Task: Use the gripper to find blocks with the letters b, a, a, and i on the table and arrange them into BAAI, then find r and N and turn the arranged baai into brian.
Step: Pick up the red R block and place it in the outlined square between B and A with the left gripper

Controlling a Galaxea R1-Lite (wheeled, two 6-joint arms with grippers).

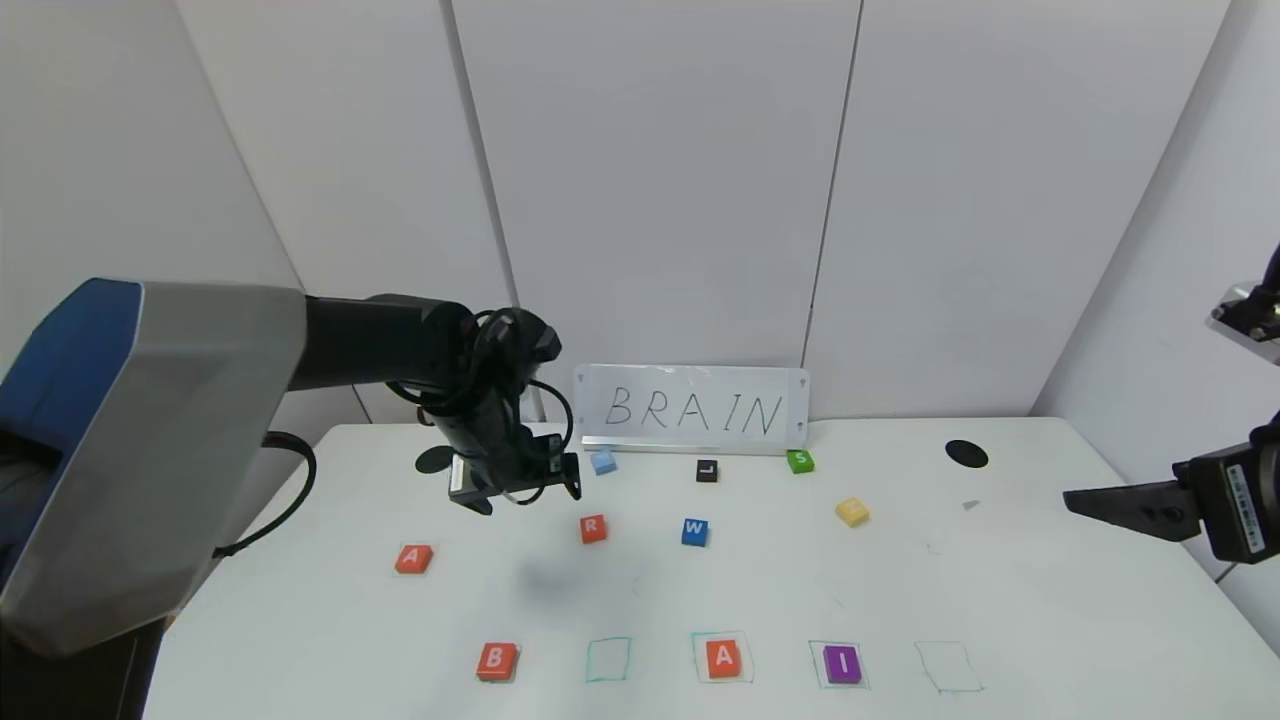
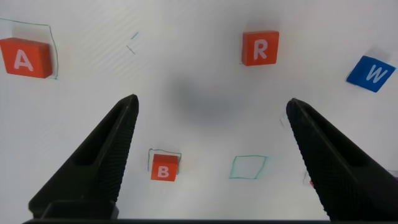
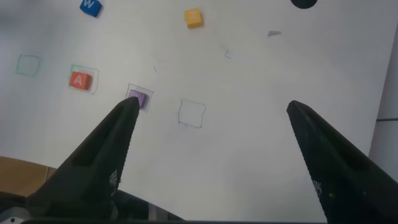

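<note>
The table [image 1: 1000, 600] is a white top with a black round hole [image 1: 966, 454] near its far right side and a row of faint green drawn squares along its near edge. At the back of the table stands a white sign [image 1: 693, 409] with BRAIN written on it by hand; everything below is placed from that sign.

The left gripper [image 1: 520, 490] hangs above the table just left of the sign and a little nearer, its jaws spread wide with nothing between them. The right gripper [image 1: 1110, 500] is parked far to the right of the sign, over the table's right edge, jaws likewise wide apart and empty.

Just in front of the sign lie a light blue block [image 1: 603, 461], a black L block [image 1: 707, 470] and a green S block [image 1: 800, 461]. Nearer than these sit r [image 1: 593, 529], a blue W block [image 1: 695, 532] and N [image 1: 852, 511], which is towards the sign's right end. One A block [image 1: 414, 559] lies well left of the sign. In the near row, from left: the B block [image 1: 497, 661], an empty square [image 1: 608, 660], the second A block [image 1: 723, 657], the I block [image 1: 842, 664], and another empty square [image 1: 948, 667].
</note>
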